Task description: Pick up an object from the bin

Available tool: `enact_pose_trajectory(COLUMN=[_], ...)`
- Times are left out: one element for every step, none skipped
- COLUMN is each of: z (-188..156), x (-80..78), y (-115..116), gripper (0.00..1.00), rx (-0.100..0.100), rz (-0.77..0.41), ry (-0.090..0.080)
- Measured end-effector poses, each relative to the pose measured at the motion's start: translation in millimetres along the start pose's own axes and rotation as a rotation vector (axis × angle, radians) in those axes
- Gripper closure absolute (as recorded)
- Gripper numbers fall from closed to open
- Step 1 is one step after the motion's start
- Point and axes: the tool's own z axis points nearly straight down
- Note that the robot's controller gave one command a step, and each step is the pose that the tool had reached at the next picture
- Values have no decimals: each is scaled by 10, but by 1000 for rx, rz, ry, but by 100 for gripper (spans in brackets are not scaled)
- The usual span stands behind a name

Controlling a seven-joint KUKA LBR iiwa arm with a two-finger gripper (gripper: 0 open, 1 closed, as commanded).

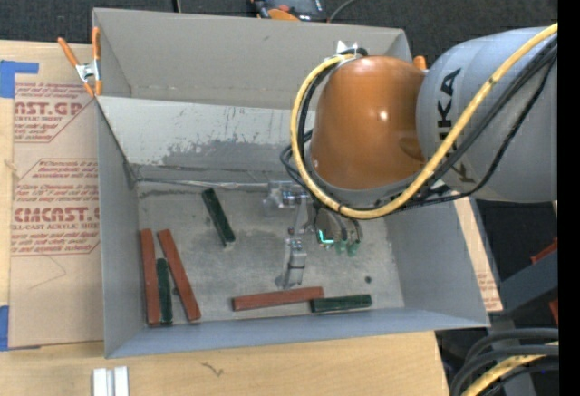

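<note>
My gripper hangs low over the middle of the bin floor, reaching out from under the orange cover. Just below it, near the front wall, a red-brown flat stick lies crosswise. A dark green stick lies end to end with it on the right. Another dark green stick rests at a slant to the gripper's left, apart from it. I see nothing held in the gripper.
At the bin's left side two red-brown sticks lie side by side with a dark green one between them. The arm and its cover hide the bin's right middle.
</note>
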Motion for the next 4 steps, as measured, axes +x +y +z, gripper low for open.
enact_pose_trajectory(z=[1174,1539,1536,338], x=[-24,46,67,-173], y=[-380,-281,-287,-568], gripper=[0,0,100,100], rx=[1,-1,-1,1], rz=[-131,-178,-177,-110], ry=[1,-16,-7,-16])
